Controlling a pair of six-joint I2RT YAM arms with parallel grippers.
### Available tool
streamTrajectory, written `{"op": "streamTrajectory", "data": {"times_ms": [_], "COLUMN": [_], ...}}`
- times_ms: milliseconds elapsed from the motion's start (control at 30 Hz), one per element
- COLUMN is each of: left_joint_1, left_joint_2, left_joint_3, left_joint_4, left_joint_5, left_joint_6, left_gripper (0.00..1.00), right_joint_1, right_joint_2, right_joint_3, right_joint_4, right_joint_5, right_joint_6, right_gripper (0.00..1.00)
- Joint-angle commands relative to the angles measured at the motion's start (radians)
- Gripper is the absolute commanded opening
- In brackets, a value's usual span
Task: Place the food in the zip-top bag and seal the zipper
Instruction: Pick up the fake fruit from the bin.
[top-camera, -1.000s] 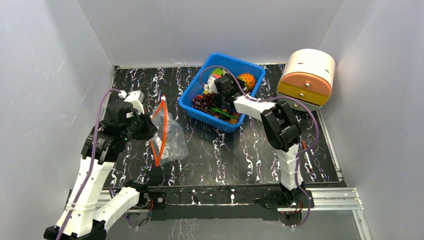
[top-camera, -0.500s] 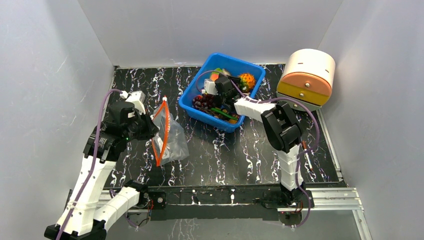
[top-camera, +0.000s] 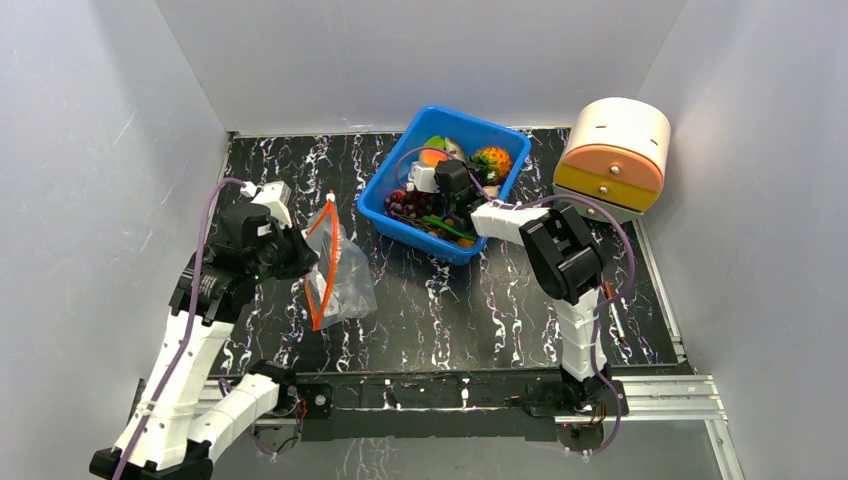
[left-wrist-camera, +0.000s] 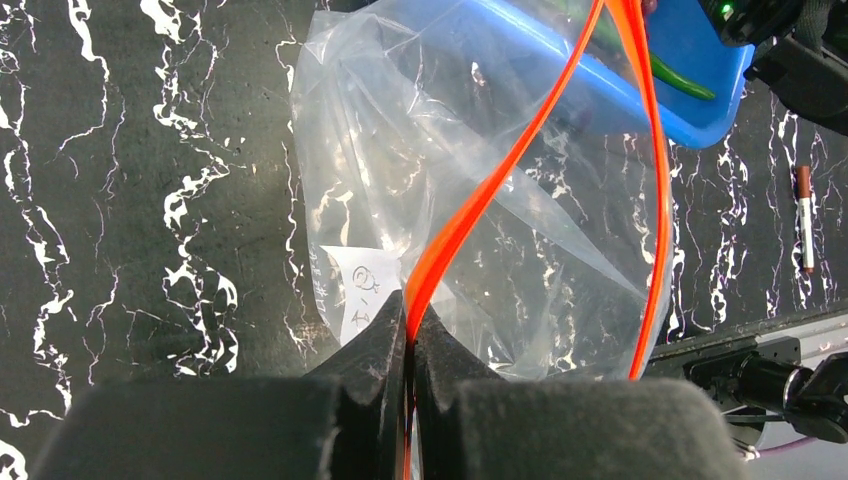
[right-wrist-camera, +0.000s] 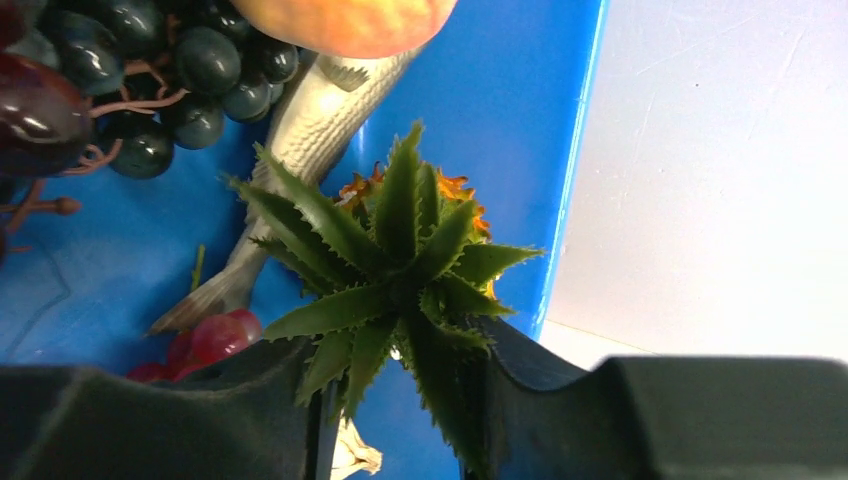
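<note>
The clear zip-top bag (top-camera: 345, 280) (left-wrist-camera: 420, 130) hangs at the left, its mouth held apart. My left gripper (top-camera: 300, 250) (left-wrist-camera: 408, 305) is shut on one side of the orange-red zipper (left-wrist-camera: 500, 170). The food lies in the blue bin (top-camera: 375, 195) (right-wrist-camera: 560, 150): an orange pineapple (top-camera: 492, 160), a peach (right-wrist-camera: 350, 15), dark grapes (right-wrist-camera: 170, 70), red grapes (right-wrist-camera: 215, 335) and a toy fish (right-wrist-camera: 300, 140). My right gripper (top-camera: 470, 170) (right-wrist-camera: 400, 345) reaches into the bin. Its jaws stand narrowed on the pineapple's green leaves (right-wrist-camera: 400, 270), which touch both fingers.
A round cream-and-orange drawer box (top-camera: 612, 155) stands at the back right. A small brown pen (top-camera: 617, 320) (left-wrist-camera: 805, 215) lies near the right arm's base. White walls close in the black marbled table (top-camera: 450, 300) on three sides.
My right gripper's jaws have come in from wide open onto the pineapple's leaves, and it shifted slightly inside the bin. The left gripper and bag stayed put.
</note>
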Motion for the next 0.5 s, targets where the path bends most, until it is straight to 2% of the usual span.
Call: {"op": "streamTrajectory", "data": {"times_ms": [0, 167, 300, 467], "left_joint_1": [-0.001, -0.001, -0.001, -0.001], "left_joint_2": [-0.009, 0.015, 0.036, 0.069], "left_joint_3": [-0.017, -0.012, 0.015, 0.052], "left_joint_4": [0.037, 0.059, 0.056, 0.045], "left_joint_5": [-0.022, -0.013, -0.032, -0.034], "left_joint_6": [-0.012, -0.012, -0.015, -0.019], "left_gripper": [0.0, 0.0, 0.0, 0.0], "right_joint_1": [0.017, 0.029, 0.053, 0.098], "right_joint_2": [-0.101, -0.195, -0.31, -0.439], "right_joint_3": [-0.019, -0.029, -0.078, -0.06], "right_joint_4": [0.114, 0.12, 0.113, -0.033], "right_joint_5": [-0.004, 0.025, 0.004, 0.006], "right_joint_6": [0.072, 0.216, 0.349, 0.533], "right_gripper": [0.33, 0.25, 0.22, 0.21]}}
